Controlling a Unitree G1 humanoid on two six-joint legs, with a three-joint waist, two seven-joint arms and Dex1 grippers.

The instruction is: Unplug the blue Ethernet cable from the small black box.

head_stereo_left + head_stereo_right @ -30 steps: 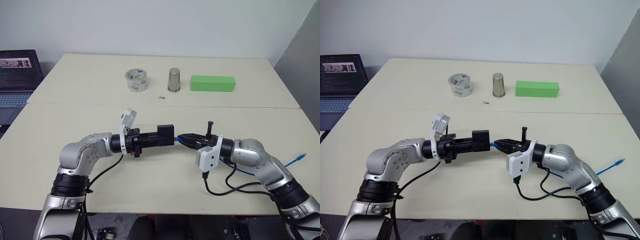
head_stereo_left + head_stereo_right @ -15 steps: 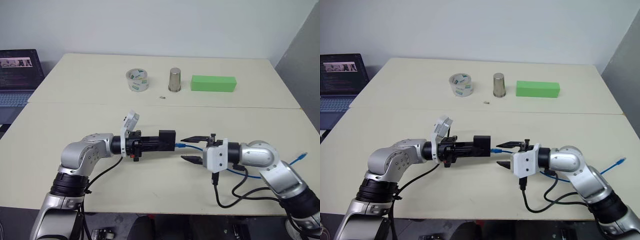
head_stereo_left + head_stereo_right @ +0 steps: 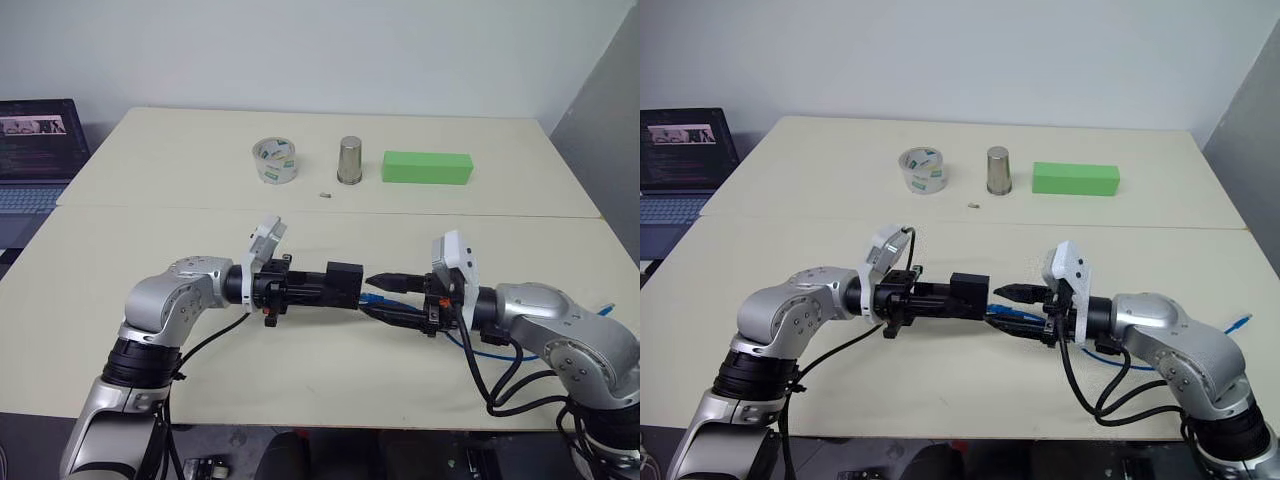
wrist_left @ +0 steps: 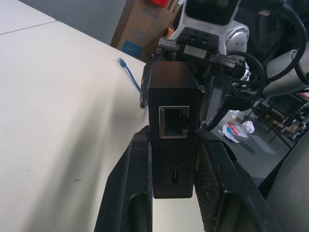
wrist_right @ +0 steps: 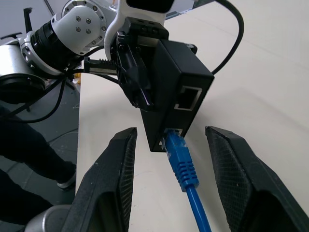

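Cable (image 5: pixel 182 166) still plugged into box (image 5: pixel 175 93), left fingers (image 4: pixel 126 193) clamping box, right fingers (image 5: pixel 110 179) now spread, released cable.

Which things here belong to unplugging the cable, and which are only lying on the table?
Belong to the job: blue Ethernet cable, small black box, left gripper, right gripper.

Only lying about: tape roll, metal cup, green block, laptop.
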